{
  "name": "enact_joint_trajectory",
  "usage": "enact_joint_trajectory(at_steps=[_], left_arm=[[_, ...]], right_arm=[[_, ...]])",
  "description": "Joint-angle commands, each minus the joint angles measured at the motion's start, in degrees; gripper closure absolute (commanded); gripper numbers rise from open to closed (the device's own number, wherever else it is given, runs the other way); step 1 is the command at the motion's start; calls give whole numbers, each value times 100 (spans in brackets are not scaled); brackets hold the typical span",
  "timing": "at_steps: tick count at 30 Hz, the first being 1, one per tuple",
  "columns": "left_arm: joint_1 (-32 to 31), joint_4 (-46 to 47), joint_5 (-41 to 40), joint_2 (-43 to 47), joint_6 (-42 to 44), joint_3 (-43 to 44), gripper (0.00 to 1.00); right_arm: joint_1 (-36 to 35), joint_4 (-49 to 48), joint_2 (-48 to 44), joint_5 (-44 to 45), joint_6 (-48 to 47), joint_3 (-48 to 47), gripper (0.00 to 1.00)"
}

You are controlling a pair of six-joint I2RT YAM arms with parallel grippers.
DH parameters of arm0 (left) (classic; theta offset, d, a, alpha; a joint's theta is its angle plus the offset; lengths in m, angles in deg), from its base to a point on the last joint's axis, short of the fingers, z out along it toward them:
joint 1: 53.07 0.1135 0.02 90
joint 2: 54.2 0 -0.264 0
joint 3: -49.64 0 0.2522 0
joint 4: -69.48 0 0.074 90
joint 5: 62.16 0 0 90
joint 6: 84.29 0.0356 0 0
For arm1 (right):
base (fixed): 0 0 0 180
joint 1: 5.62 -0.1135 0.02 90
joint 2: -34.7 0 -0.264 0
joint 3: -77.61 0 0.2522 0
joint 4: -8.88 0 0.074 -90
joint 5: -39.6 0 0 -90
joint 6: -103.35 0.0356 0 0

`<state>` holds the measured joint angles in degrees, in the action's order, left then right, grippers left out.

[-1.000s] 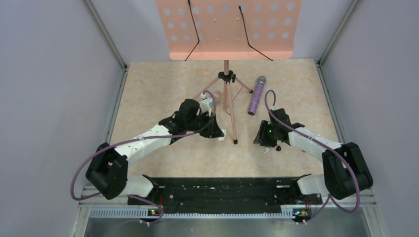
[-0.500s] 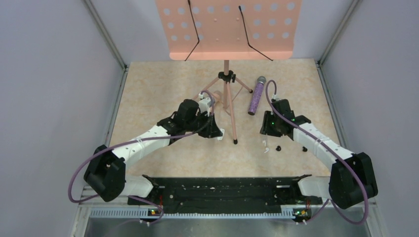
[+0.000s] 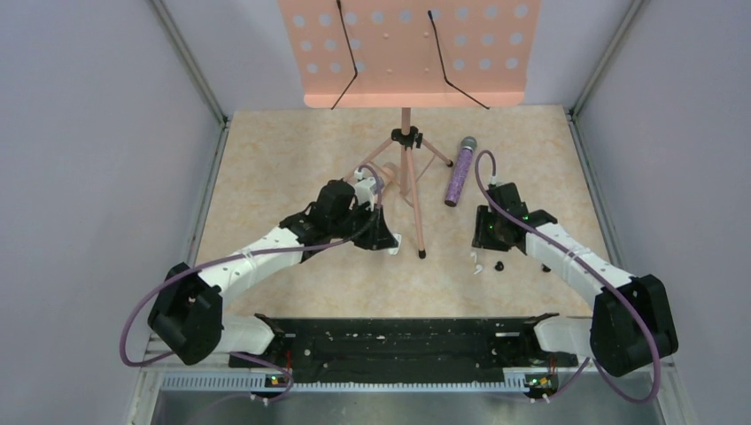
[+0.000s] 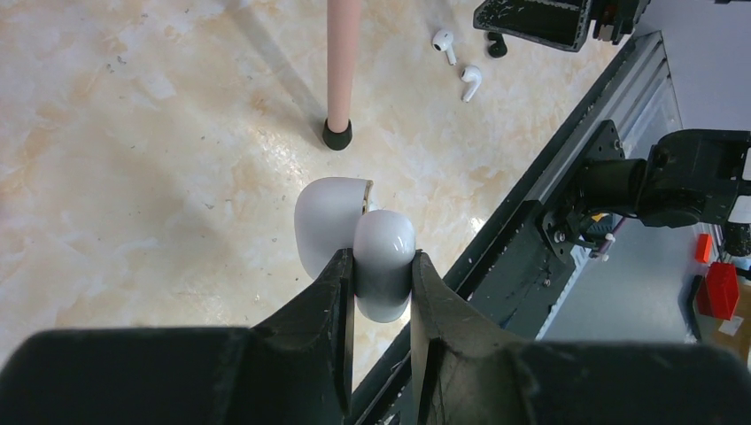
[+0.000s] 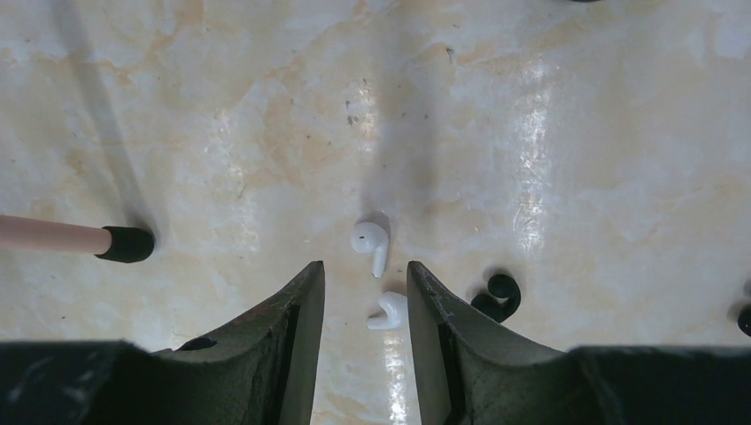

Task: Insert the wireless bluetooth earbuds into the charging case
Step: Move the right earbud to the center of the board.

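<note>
The charging case point(image 4: 384, 243) is glossy white, not black. Its lid point(image 4: 324, 217) is hinged open. My left gripper point(image 4: 379, 257) is shut on it, holding it above the floor near the stand's leg; it also shows in the top view point(image 3: 398, 237). Two white earbuds lie loose on the marbled table: one point(image 5: 370, 239) just beyond my right fingertips, the other point(image 5: 390, 312) between them. My right gripper point(image 5: 365, 267) is open above them and holds nothing. In the top view the earbuds point(image 3: 477, 263) lie just on the near side of my right gripper point(image 3: 483, 241).
A pink music stand point(image 3: 407, 53) on a tripod stands at the back; one leg's black foot point(image 4: 336, 135) is near the case. A glittery purple microphone point(image 3: 459, 173) lies right of the tripod. A small black curled piece point(image 5: 496, 297) lies right of the earbuds.
My right gripper has risen a little above the earbuds. My left gripper has stayed put with the case.
</note>
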<state>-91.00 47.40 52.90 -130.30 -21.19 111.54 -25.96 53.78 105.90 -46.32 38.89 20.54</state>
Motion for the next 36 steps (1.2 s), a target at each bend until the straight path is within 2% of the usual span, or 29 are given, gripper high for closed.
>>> enact_joint_trajectory(at_steps=[1,14,36], left_arm=[[-26,85,158,291,-18,-56,100],[-95,49,-3,0,-315,129,100],[-215,34,51,-428,-135,432,100]], right_arm=[[34,-115,-272,204,17,280,60],[31,-941,-32,-293,70,695,60],[14,-1031,608,-325,-27,488,69]])
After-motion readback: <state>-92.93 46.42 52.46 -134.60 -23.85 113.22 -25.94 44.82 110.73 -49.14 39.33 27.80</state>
